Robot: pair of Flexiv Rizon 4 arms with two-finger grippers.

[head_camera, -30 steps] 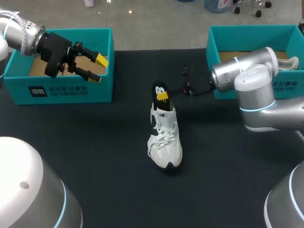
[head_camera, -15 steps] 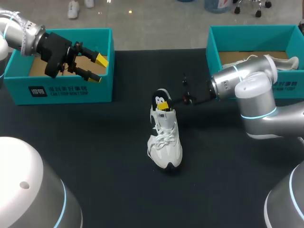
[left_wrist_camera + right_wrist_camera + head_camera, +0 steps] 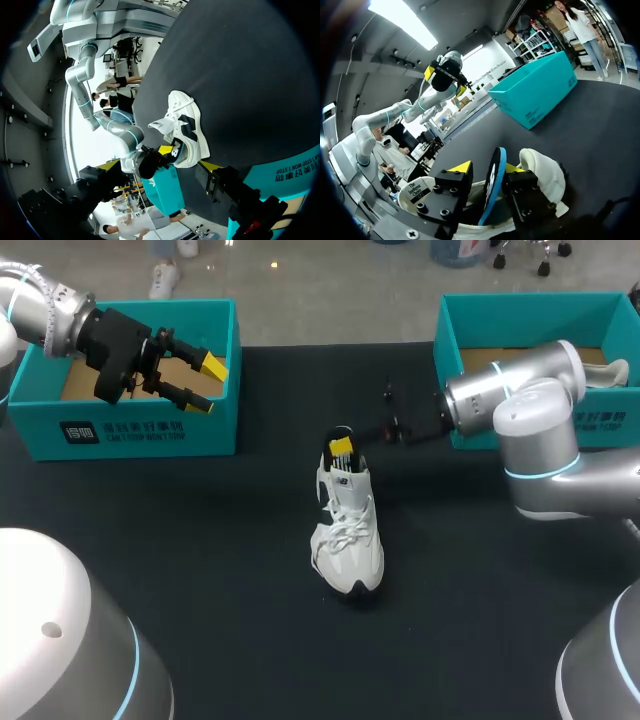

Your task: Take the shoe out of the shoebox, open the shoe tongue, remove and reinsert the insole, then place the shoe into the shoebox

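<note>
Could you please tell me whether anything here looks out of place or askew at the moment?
Only the insole: it stands on edge, poking up out of the heel opening of the white shoe instead of lying flat inside, with the right gripper part open around it. The shoe itself sits upright, and nothing looks spilled or damaged.

Silver arms (image 3: 500, 390), cyan rings (image 3: 530, 473), black yellow-tipped fingers (image 3: 212, 365)

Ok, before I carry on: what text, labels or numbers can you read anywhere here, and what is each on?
Left shoebox, front wall: white logo and dark lettering, too small to read reliably.
Right shoebox, front wall: dark lettering, partly hidden behind the right arm, unreadable.
Shoe, side: a logo mark, no readable words.
Round sticker on the right gripper: small print, too blurred to read.
No numbers or signs visible.
</note>
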